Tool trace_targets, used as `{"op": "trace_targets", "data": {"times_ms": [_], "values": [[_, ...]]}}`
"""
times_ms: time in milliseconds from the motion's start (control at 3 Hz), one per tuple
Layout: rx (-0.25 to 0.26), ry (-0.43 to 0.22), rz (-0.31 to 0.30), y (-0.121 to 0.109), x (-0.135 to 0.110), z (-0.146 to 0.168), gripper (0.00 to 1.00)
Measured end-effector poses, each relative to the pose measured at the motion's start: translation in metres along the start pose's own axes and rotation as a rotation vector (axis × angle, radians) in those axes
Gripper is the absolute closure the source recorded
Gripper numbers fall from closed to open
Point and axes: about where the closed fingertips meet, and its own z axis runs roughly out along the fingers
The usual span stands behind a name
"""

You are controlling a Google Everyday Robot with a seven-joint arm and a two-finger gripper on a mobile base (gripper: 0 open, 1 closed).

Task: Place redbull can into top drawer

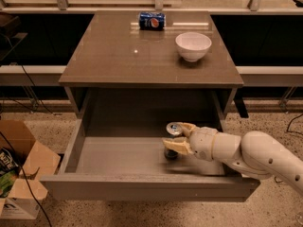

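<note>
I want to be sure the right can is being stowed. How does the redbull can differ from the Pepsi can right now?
The redbull can stands upright inside the open top drawer; the Pepsi can lies on its side at the far edge of the table. The redbull can is being let go by the hand, which reaches into the drawer; the Pepsi can lies free. Both are drink cans.
</note>
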Motion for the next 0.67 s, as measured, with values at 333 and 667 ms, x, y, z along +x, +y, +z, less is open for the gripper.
{"op": "trace_targets", "data": {"times_ms": [333,667], "values": [[0.003,-0.004,0.019,-0.0008,0.0060,-0.0001,0.01],[0.003,-0.004,0.018,-0.0006,0.0058,0.0002,0.00]]}}
